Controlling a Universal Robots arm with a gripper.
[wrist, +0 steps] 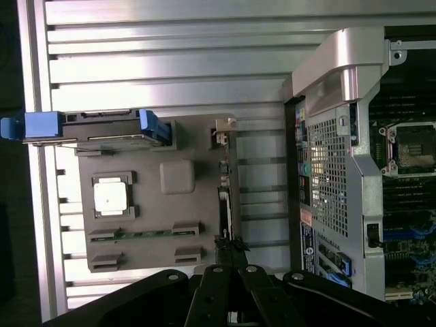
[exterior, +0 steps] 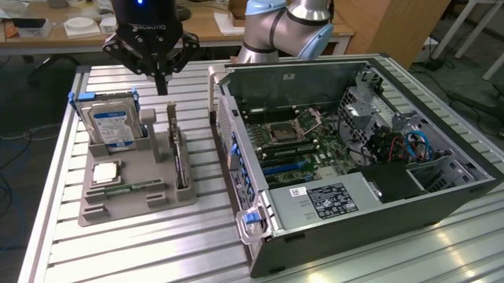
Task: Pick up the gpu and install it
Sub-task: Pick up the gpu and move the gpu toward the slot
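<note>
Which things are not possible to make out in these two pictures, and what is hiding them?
Exterior view: the gpu stands edge-on in the grey tray, so its flat faces are hidden.
Exterior view: the print on the hard drive label is too small to read.
Wrist view: the computer case is cut off by the picture's edge.
Wrist view: the gripper hides part of the table behind it.

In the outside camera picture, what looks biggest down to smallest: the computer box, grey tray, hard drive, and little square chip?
Largest to smallest in the exterior view:
1. computer box
2. grey tray
3. hard drive
4. square chip
The gpu stands edge-on in the tray, so I can't rank it against the hard drive.
</note>
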